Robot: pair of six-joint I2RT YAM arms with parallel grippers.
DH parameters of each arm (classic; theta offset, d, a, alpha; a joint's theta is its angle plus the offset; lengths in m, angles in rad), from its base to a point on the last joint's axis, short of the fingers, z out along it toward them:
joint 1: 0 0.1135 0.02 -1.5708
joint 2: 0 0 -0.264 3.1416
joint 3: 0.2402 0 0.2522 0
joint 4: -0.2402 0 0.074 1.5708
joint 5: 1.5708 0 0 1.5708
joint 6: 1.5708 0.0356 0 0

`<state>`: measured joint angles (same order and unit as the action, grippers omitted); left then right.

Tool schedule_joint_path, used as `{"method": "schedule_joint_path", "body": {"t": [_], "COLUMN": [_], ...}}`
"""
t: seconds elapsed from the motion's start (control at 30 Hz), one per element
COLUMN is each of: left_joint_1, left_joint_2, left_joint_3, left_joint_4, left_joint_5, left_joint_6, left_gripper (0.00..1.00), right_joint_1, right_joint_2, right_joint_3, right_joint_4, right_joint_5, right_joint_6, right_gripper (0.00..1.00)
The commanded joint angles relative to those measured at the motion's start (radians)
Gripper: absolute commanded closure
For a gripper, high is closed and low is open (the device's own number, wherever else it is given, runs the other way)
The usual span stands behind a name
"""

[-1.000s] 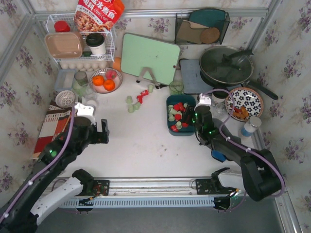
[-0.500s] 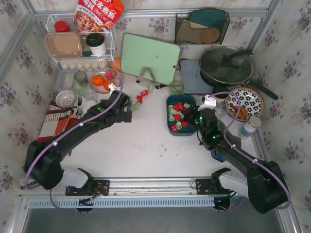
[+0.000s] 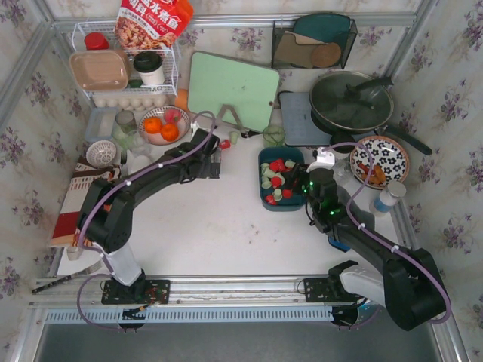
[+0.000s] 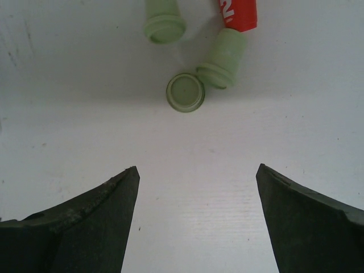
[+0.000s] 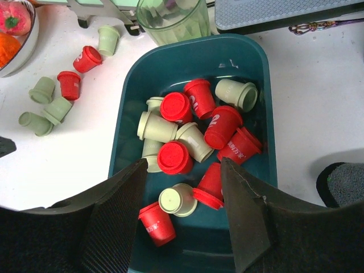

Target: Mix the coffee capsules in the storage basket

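White bench: coffee capsules at twelve o'clock of my wide left claw; right claw parted over storage basket.

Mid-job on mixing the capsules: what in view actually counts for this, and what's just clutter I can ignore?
Belongs to the job:
storage basket
red and green capsules in it
loose capsules on the table
left end effector
right end effector

Just lying about:
green glass cup
bowl of oranges
cutting board
lidded pan
patterned plate
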<state>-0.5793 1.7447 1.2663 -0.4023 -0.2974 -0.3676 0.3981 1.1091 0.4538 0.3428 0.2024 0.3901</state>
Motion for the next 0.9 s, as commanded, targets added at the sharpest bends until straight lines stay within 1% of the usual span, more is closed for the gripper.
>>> {"method": "schedule_joint_path", "body": {"t": [0.0,0.17,0.33,0.4,0.53,0.7,0.87], "left_joint_1": [0.001,0.003,0.033,0.052,0.083,0.092,0.099], "left_joint_2": [0.051,0.124,0.169,0.181,0.192,0.219,0.250], "left_joint_3": [0.030,0.080,0.112,0.121,0.125,0.135,0.148], "left_joint_4": [0.066,0.069,0.078,0.080,0.092,0.095,0.096], "left_joint_5": [0.000,0.006,0.007,0.021,0.060,0.078,0.068], "left_joint_6": [0.035,0.059,0.065,0.064,0.058,0.058,0.064], "left_gripper": [0.14,0.29,0.35,0.38,0.41,0.50,0.53], "right_joint_1": [0.000,0.001,0.001,0.001,0.001,0.001,0.001], "right_joint_2": [0.008,0.019,0.027,0.033,0.039,0.047,0.050], "right_joint_3": [0.006,0.007,0.008,0.009,0.010,0.011,0.011], "right_joint_4": [0.042,0.043,0.047,0.047,0.048,0.050,0.049], "right_joint_5": [-0.012,-0.012,-0.012,-0.012,-0.012,-0.016,-0.018], "right_joint_6": [0.007,0.007,0.005,0.006,0.005,0.003,0.004], "right_gripper": [0.38,0.38,0.38,0.39,0.39,0.38,0.38]}}
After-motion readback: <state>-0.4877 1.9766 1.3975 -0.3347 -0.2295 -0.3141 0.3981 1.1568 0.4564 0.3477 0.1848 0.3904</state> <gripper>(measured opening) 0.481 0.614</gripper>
